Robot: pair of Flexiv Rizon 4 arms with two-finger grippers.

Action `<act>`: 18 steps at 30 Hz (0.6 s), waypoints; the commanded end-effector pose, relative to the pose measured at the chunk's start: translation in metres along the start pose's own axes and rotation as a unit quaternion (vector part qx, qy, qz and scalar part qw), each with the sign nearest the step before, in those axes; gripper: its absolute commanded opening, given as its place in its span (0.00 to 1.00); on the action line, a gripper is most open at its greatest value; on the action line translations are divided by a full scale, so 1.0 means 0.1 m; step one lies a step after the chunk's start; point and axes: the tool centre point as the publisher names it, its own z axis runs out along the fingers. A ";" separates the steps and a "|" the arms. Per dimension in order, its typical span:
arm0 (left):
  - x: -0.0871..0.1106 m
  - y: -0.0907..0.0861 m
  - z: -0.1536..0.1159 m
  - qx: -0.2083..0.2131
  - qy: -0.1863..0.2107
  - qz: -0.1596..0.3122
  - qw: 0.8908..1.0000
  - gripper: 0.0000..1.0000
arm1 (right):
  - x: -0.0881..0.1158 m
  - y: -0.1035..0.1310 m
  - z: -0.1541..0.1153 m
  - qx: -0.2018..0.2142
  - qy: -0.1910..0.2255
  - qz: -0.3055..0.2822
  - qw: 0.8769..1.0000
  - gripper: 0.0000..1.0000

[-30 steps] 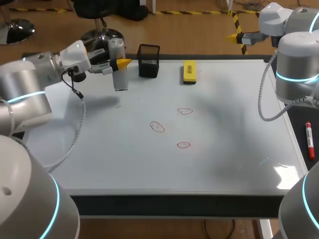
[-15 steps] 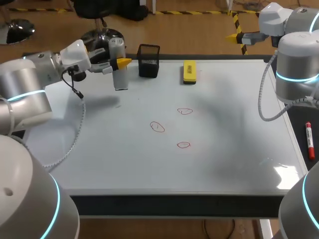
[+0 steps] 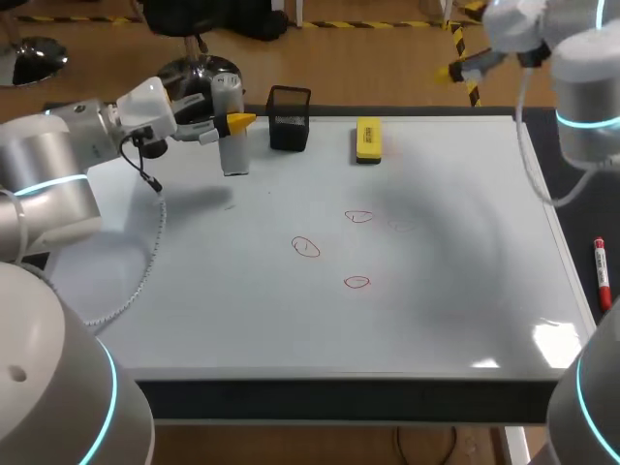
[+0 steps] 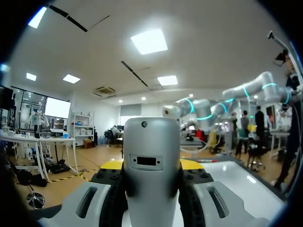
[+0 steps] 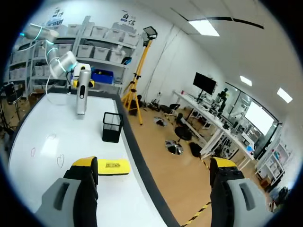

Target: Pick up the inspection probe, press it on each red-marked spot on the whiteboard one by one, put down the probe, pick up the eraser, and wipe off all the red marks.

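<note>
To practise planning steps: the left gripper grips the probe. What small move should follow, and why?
Probably carry the inspection probe across to the nearest red mark, since the left gripper grips it upright, well aside from all three marks.

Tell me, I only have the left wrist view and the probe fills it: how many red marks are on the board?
Observer: Three marks, mid-board, all right of the probe.
Operator: Where's the eraser?
Observer: The eraser lies near the back edge, right of a black cup.
Operator: And the right gripper?
Observer: The right gripper is open, raised near the back edge, holding nothing.
</note>
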 end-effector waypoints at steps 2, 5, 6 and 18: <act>0.00 0.00 0.00 0.001 0.000 0.001 1.000 0.00 | -0.01 0.11 0.25 0.085 0.251 -0.131 0.955 1.00; 0.00 0.00 0.00 0.001 0.000 0.001 1.000 0.00 | 0.06 0.16 0.36 0.104 0.324 -0.194 0.920 1.00; 0.00 0.00 0.00 0.001 0.000 0.001 1.000 0.00 | 0.09 0.16 0.39 0.116 0.350 -0.220 0.903 1.00; 0.00 0.00 0.00 0.001 0.000 0.001 1.000 0.00 | 0.42 0.10 0.70 0.200 0.533 -0.429 0.702 1.00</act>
